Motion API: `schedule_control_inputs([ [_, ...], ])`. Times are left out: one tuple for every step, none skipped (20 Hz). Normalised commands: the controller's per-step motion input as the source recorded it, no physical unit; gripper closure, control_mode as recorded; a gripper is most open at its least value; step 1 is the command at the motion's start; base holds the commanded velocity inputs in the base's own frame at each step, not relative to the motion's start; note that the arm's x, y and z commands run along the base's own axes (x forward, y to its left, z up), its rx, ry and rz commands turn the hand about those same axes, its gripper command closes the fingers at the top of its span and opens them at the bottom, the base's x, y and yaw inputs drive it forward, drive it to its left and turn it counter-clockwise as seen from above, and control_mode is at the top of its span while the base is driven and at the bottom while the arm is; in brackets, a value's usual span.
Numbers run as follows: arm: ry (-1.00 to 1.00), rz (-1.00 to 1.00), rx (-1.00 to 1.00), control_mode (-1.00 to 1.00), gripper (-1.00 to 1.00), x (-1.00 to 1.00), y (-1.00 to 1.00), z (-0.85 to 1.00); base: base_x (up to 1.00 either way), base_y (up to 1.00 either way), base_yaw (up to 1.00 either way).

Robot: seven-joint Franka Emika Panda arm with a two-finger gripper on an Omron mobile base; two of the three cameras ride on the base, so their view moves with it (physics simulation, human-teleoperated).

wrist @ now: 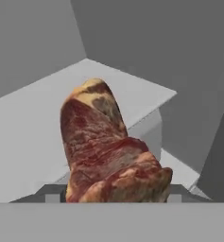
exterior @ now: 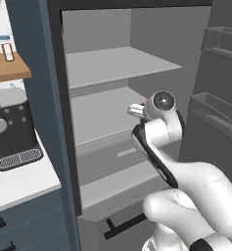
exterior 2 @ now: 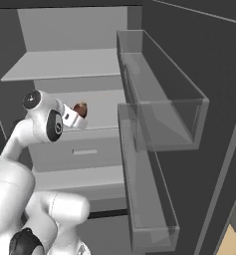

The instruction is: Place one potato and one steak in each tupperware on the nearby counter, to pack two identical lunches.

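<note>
I see the gripper (exterior 2: 81, 113) with the steak (wrist: 106, 146) just out front of the fridge's middle shelf (exterior: 100, 115). Open air toward me. Upper shelf (exterior: 115, 63) caps it above; door bins (exterior 2: 162, 94) crowd its right.

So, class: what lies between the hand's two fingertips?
The steak lies there: in the hand view it rises between the tips, gripped by the hand in front of the fridge shelf.
</note>
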Motion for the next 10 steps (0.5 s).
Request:
schedule_control_inputs([
  [0.33,0.07,0.0,-1.0,1.0,-1.0,0.0,0.45,0.0,0.0,0.0],
  [0.28,0.06,0.0,-1.0,1.0,-1.0,0.0,0.23,0.0,0.0,0.0],
  [0.26,0.05,0.0,-1.0,1.0,-1.0,0.0,0.1,0.0,0.0,0.0],
  [0.24,0.05,0.0,-1.0,1.0,-1.0,0.0,0.01,0.0,0.0,0.0],
  [0.22,0.05,-0.01,-1.0,1.0,-1.0,0.0,0.0,0.0,0.0,0.0],
  [0.18,0.07,-0.03,-1.0,1.0,-1.0,0.0,0.0,0.0,0.0,0.0],
  [0.11,0.08,-0.07,-1.0,1.0,-1.0,0.0,-0.06,0.0,0.0,0.0],
  [0.07,0.09,-0.08,-1.0,1.0,-1.0,0.0,-0.1,0.0,0.0,0.0],
  [0.03,0.11,-0.09,-1.0,1.0,-1.0,0.0,-0.09,0.0,0.0,0.0],
  [0.02,0.13,-0.09,-1.0,1.0,-1.0,0.0,-0.04,0.0,0.0,0.0],
])
